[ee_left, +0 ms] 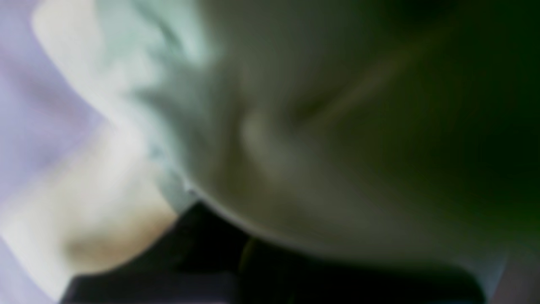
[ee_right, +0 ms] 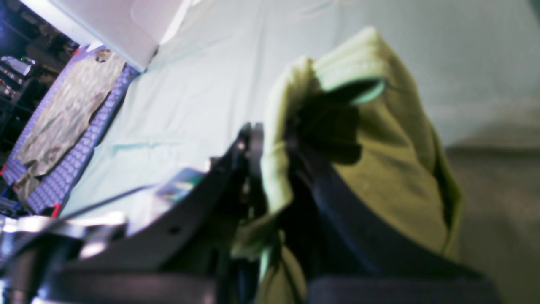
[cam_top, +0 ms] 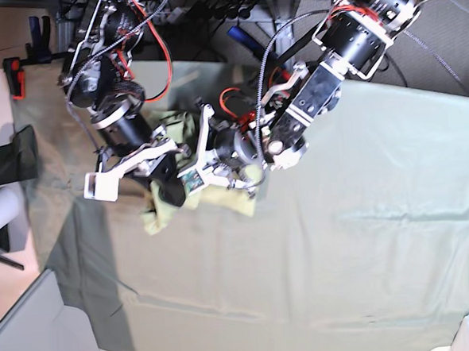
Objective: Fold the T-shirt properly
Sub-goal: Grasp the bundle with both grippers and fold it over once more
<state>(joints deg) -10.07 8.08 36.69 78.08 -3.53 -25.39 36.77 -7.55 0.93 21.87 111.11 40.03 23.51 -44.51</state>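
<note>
Fingers of the right gripper (ee_right: 274,139) pinch the T-shirt (ee_right: 392,169); left gripper's state unclear.

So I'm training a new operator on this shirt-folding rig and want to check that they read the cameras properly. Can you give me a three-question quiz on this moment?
1. True or false: the T-shirt lies spread flat on the table cloth.
2. In the right wrist view, what does the right gripper have between its fingers?
A. the table cloth
B. pale lime shirt fabric
C. nothing
3. Which camera view is too blurred to show its own gripper's state?

Key
1. False: it is bunched up between the two arms.
2. B.
3. The left wrist view; the left gripper is down at the shirt in the base view.
</note>
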